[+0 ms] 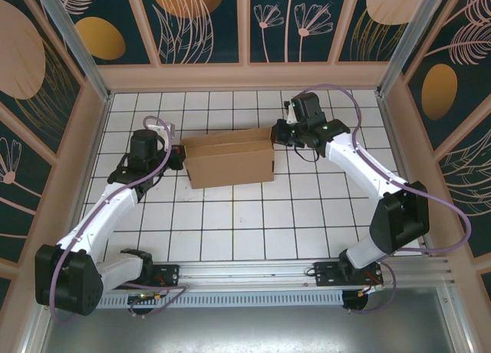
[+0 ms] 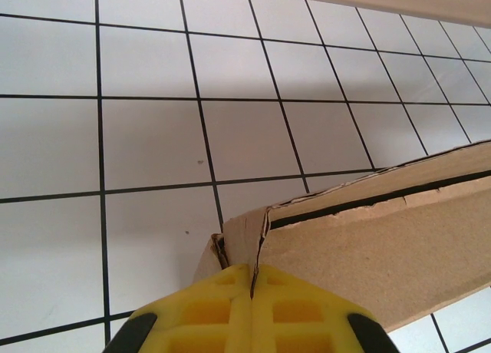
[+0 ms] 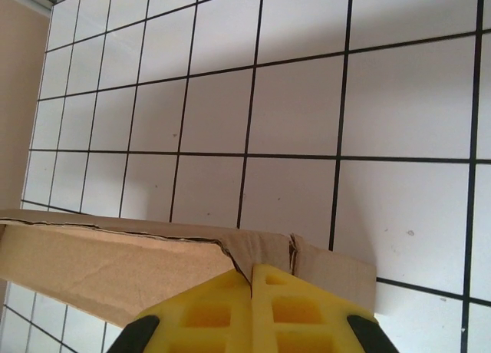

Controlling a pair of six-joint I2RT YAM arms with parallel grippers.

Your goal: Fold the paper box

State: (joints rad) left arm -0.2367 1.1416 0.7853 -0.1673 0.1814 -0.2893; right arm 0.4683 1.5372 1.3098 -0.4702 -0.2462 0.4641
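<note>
Paper box (image 1: 230,160): brown cardboard, already box-shaped, lying on the table (image 1: 253,222) toward its far edge, about mid-width, long side running left to right.
Done so far: walls up and top panel down over them, judging by the blocky shape from above.
Left to do: probably seating the lid. Dark gap along the top edge in the left wrist view (image 2: 368,253), loose torn-looking corner flaps at both ends (image 3: 115,265).
Progress: late, likely the final pressing or tucking.
Left gripper (image 1: 178,150): over the table's far-left part, at the box's left end. Yellow fingers clenched together (image 2: 252,291), tips against the corner flap. Cannot tell whether any cardboard is pinched between them.
Right gripper (image 1: 278,134): over the table's far-right part, at the box's right end. Fingers likewise clenched (image 3: 252,288), touching the corner flap. Any pinch just as unclear.
Table surface: white square tiles, dark grid lines, flat and matte.
Around the table: tan-framed dark teal panels printed with pale plants and orange discs, metal posts at the far corners, metal rail along the near edge carrying both arm bases.
</note>
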